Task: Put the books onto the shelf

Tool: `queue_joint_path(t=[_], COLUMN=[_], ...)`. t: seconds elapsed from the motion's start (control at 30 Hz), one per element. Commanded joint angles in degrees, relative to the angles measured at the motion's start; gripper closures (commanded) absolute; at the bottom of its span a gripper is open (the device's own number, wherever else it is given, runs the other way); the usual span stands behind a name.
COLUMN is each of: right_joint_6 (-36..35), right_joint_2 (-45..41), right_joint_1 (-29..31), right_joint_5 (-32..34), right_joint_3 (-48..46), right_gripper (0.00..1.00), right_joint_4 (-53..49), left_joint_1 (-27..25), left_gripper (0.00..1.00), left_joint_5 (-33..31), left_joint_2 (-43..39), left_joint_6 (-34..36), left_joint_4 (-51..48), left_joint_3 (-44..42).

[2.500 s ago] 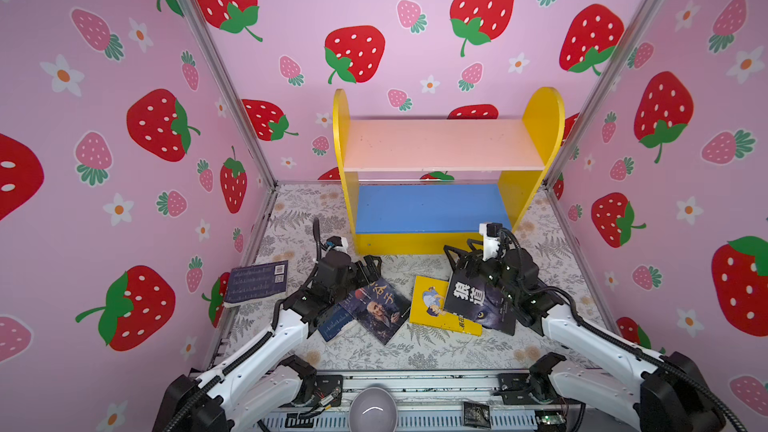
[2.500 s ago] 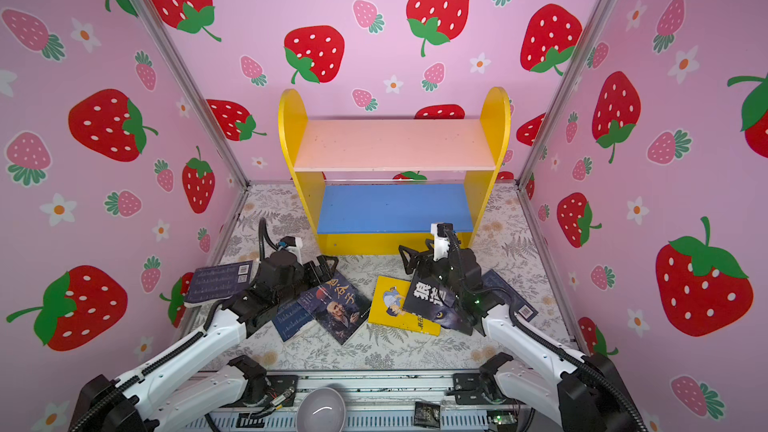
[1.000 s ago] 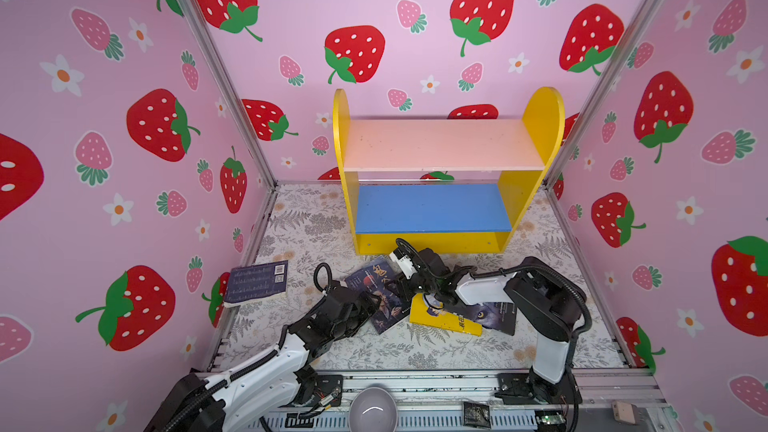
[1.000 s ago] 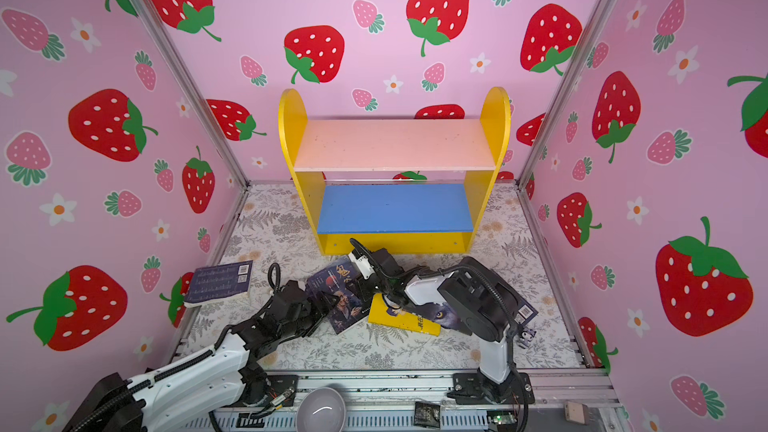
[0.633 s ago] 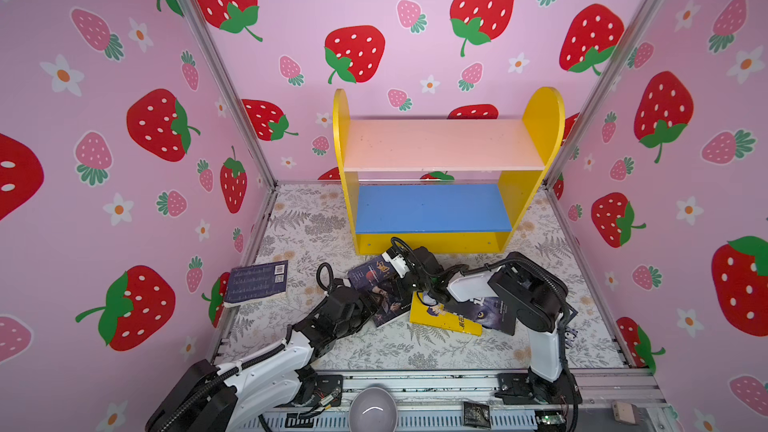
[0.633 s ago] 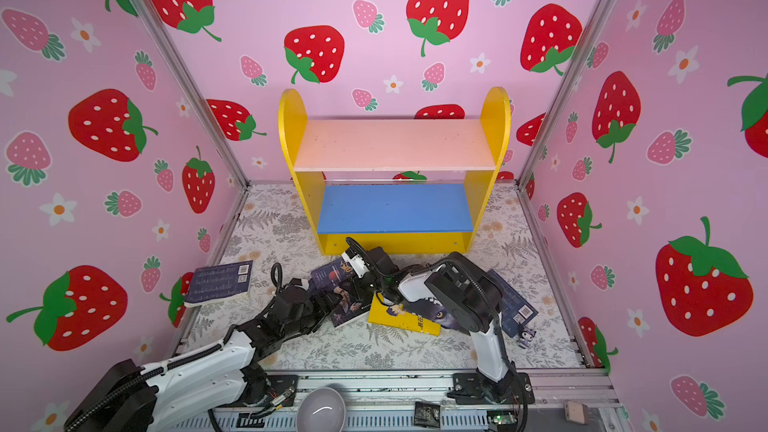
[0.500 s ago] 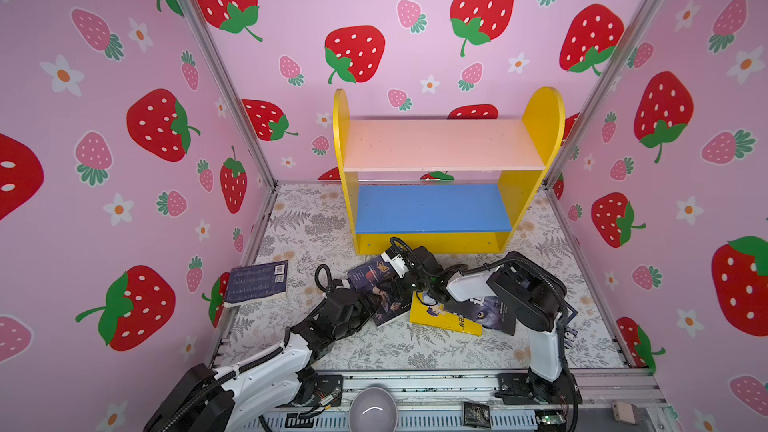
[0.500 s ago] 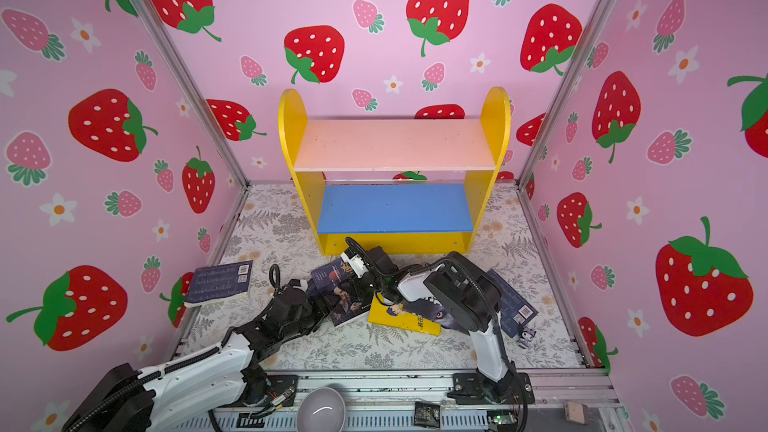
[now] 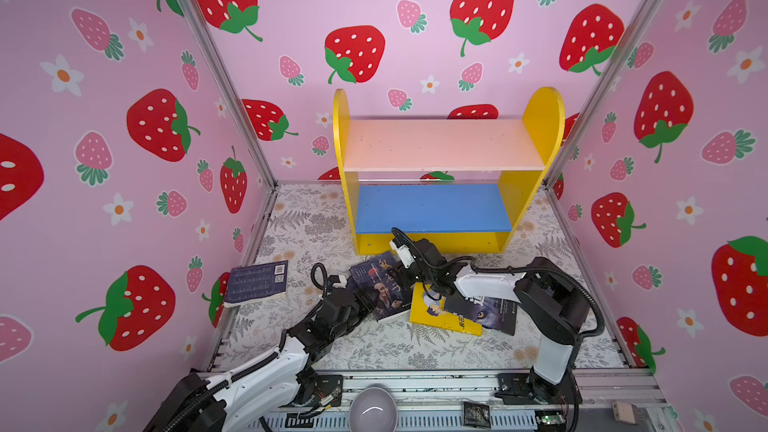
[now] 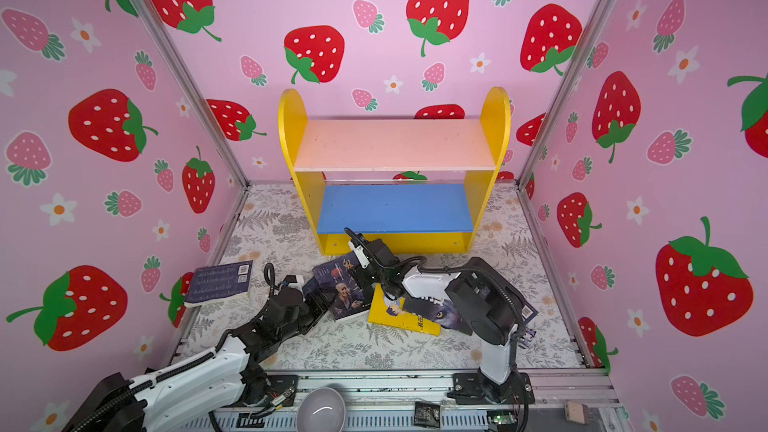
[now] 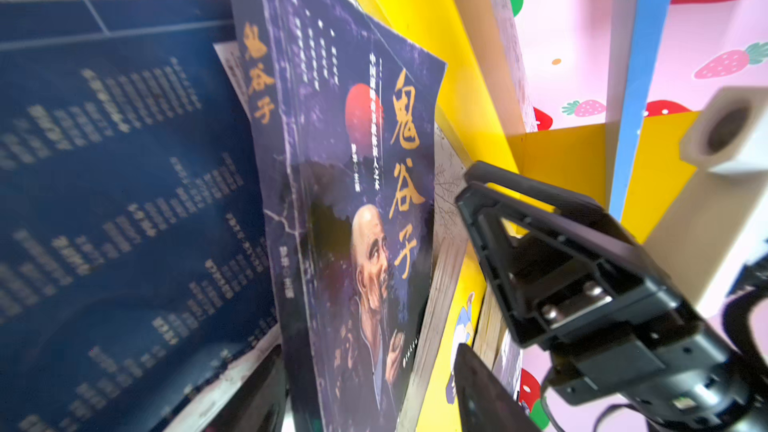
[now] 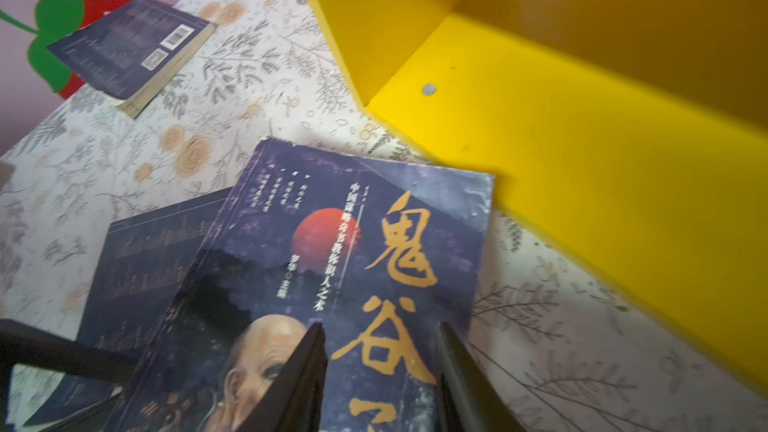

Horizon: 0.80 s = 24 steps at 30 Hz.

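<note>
Picture-cover book [image 9: 381,284]: shown flat on the floor mat [image 9: 316,218] just in front of the shelf [image 9: 432,147], close to its yellow base, and lying askew over a navy book [image 12: 137,259].

Right gripper [image 12: 380,328]: stretched across the middle and poised over the cover near the book's fore-edge. The jaws are parted to a moderate gap and nothing is pinched between them. This position is judged to be for steadying or tipping up the thin book's free edge.

Left gripper [image 9: 370,299]: set at the near end of the same book, with its jaws spread wide to either side and not closed on it. A two-arm pickup is judged to be in hand, since a flat paperback gives a single gripper little to take hold of.

Shelf: pictured with both boards bare, pale pink above and blue below. No book has been placed, so the task is judged barely begun.

Other books: a yellow book [image 9: 436,317] and a wolf-cover book [image 9: 494,309] are seen overlapped beneath the right arm. A second navy book [image 9: 255,282] lies alone by the left wall, well apart.

Risk: the navy book underneath could be dragged along when the top one is lifted.
</note>
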Motion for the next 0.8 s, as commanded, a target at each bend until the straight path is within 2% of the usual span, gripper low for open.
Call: queue_joint_path(t=[0.0, 0.2, 0.27, 0.6, 0.77], right_joint_6=[-0.7, 1.5, 2.2, 2.8, 3.1], right_joint_2=[2.7, 8.9, 10.2, 13.3, 13.4], right_joint_1=[-0.6, -0.7, -0.6, -0.1, 0.4], right_joint_5=[4.2, -2.8, -5.0, -22.6, -24.4], right_joint_3=[0.8, 2.4, 2.8, 2.4, 1.8], right_gripper=[0.58, 0.65, 0.68, 0.76, 0.76], right_joint_4=[-4.0, -1.8, -1.5, 6.0, 7.5], left_joint_1=[0.0, 0.5, 0.6, 1.2, 1.6], left_gripper=[0.35, 0.37, 0.40, 0.45, 0.46], left_joint_5=[-2.8, -1.3, -0.5, 4.1, 5.0], left_joint_2=[1.7, 7.5, 8.7, 11.5, 13.2], left_joint_6=[2.4, 3.1, 3.1, 7.2, 5.2], left_joint_4=[1.7, 5.1, 7.1, 14.6, 22.6], left_joint_3=[3.4, 4.2, 4.1, 6.2, 4.9])
